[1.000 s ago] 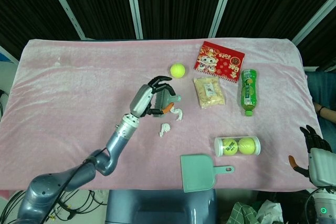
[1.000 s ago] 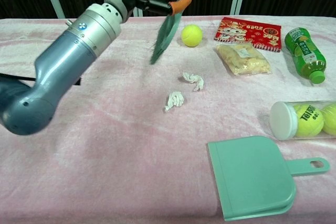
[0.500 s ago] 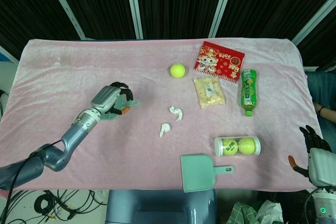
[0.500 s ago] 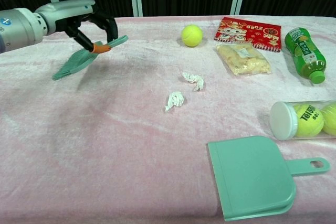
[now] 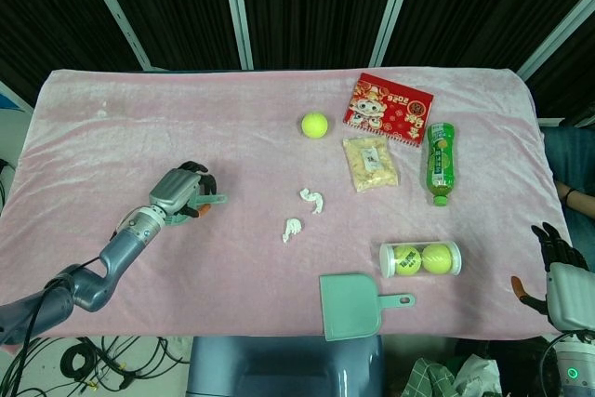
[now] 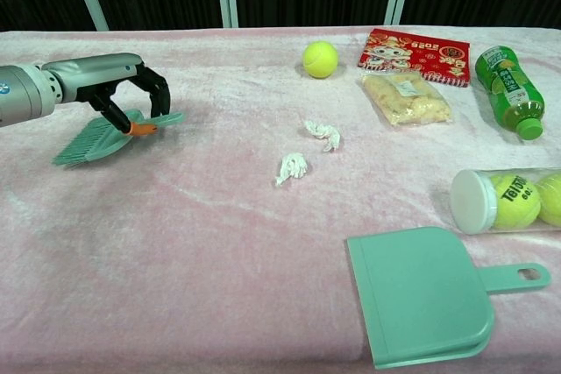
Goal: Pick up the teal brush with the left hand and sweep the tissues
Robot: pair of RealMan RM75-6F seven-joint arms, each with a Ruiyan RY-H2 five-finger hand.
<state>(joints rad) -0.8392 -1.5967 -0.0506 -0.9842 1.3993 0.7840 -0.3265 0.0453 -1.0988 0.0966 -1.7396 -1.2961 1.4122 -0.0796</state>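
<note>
Left robot hand point(image 6: 131, 98) grips the teal brush point(image 6: 96, 139), handle partly hidden; right robot hand point(image 5: 558, 262) open, half cut off.

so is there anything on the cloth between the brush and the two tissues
Nothing visible. The left hand holds the teal brush low at the table's left side, and only bare pink cloth separates it from the tissues. The tennis ball sits farther back.

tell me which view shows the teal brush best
The chest view: the teal brush lies side-on, bristles fanned toward the left, handle in the left hand. In the head view the brush is mostly hidden under that hand; only the handle and an edge of the brush head poke out.
</note>
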